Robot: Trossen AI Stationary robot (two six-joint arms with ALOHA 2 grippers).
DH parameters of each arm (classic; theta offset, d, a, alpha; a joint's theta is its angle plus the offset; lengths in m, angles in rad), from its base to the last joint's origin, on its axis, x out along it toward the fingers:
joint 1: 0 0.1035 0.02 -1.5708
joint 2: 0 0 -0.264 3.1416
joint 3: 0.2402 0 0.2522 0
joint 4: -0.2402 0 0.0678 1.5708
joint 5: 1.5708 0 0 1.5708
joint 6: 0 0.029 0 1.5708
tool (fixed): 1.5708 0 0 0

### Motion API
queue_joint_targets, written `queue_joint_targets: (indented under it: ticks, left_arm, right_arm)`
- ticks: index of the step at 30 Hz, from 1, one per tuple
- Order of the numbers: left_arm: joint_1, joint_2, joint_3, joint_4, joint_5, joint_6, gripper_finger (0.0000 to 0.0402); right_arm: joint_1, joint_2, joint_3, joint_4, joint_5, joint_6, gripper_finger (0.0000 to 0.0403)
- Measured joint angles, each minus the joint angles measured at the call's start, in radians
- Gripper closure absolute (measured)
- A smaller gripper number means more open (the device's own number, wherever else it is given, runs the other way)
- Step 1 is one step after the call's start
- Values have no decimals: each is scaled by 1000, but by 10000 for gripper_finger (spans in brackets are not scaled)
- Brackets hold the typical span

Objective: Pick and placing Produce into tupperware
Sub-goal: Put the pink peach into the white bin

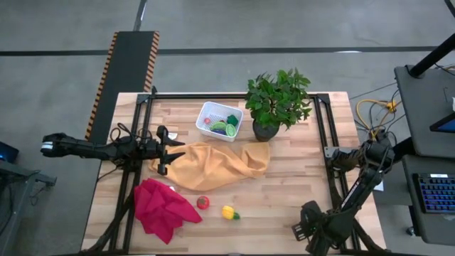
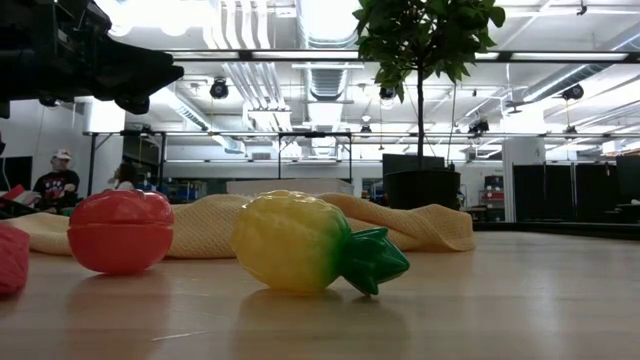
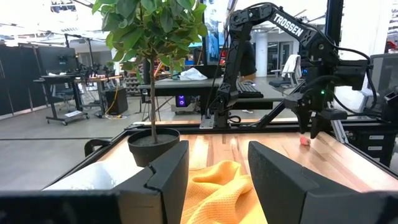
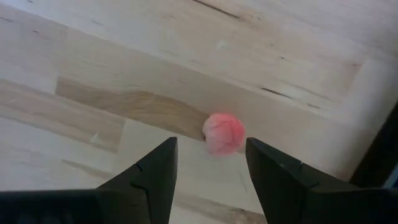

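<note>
my right gripper (image 4: 208,168) is open and holds nothing. it points down at the table, near the right edge, and a small pink ball-shaped toy fruit (image 4: 224,133) lies on the wood just past my fingertips, about in line with the gap between them. it is round, so it has no long side to line up with. i think i only need to go down and a little forward, then close on it. my right arm is the nearer one for this fruit.

my left gripper (image 1: 162,149) is open too and empty. it hangs over the left end of the yellow cloth (image 1: 220,163).

the white tupperware (image 1: 207,114) sits at the back of the table, just beside the potted plant (image 1: 277,99), with some green and purple produce already inside. it is well apart from my right gripper.

a red toy tomato (image 1: 203,203) and a yellow toy pineapple (image 1: 228,212) lie near the front, beside a red cloth (image 1: 160,206).
</note>
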Motion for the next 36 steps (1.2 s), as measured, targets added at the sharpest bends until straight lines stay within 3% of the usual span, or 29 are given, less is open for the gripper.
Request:
queue_joint_targets:
  ticks: [14,28,31,36]
  left_arm:
    - [0,0,0,0,0,0,249]
    - [0,0,0,7,0,0,249]
    - [0,0,0,7,0,0,249]
    - [0,0,0,7,0,0,249]
  right_arm:
    - [0,77,-3,15,-60,-30,229]
    - [8,75,-4,38,-56,-51,319]
    - [8,75,-4,38,29,-54,332]
    - [-3,75,-3,46,287,-59,338]
